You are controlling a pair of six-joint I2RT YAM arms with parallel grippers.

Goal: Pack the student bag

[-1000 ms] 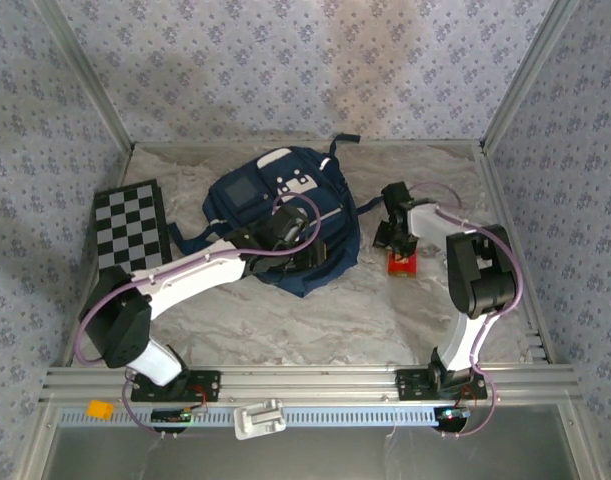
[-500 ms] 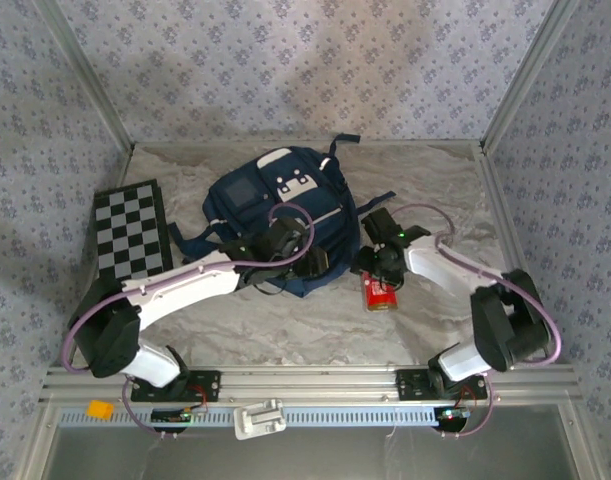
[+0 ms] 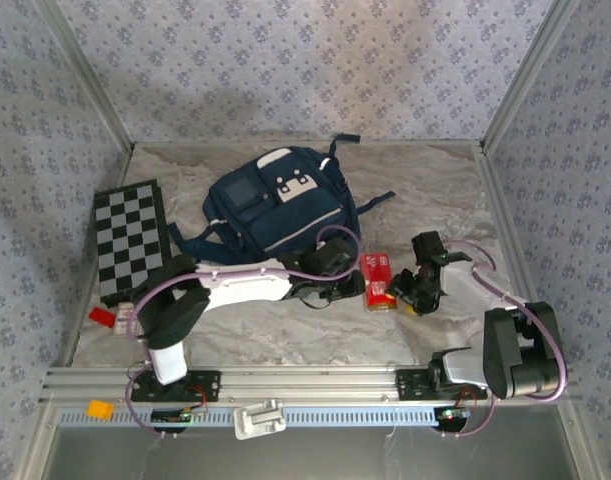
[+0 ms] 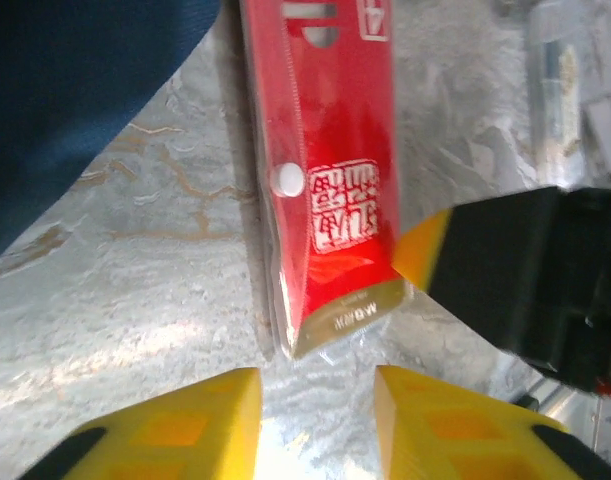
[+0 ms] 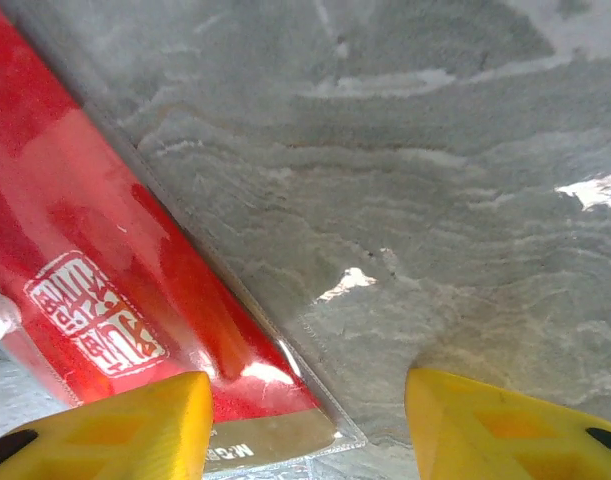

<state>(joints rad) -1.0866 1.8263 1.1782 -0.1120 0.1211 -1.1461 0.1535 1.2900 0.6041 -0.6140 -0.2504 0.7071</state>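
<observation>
The student bag [image 3: 280, 205], a navy backpack with a white patch on top, lies flat at the back middle of the table; its navy fabric [image 4: 75, 100] fills the upper left of the left wrist view. A red plastic-wrapped packet [image 3: 377, 282] lies on the table by the bag's near right corner. My left gripper [image 3: 343, 287] sits just left of the packet, open, its yellow fingertips [image 4: 175, 425] short of the packet's [image 4: 330, 170] end. My right gripper [image 3: 409, 292] is just right of the packet, open, one fingertip [image 5: 115, 425] over the packet's [image 5: 95, 270] corner.
A black-and-white checkerboard [image 3: 132, 240] lies at the left side of the table. A small red piece [image 3: 102, 317] rests near the left front corner. Metal frame rails [image 3: 315, 382] run along the front edge. Patterned walls close in the sides and back.
The left gripper left the bag's front and swung right to the packet, narrowing its jaws. The right arm drew the packet toward the front, then shifted off to its right side.
</observation>
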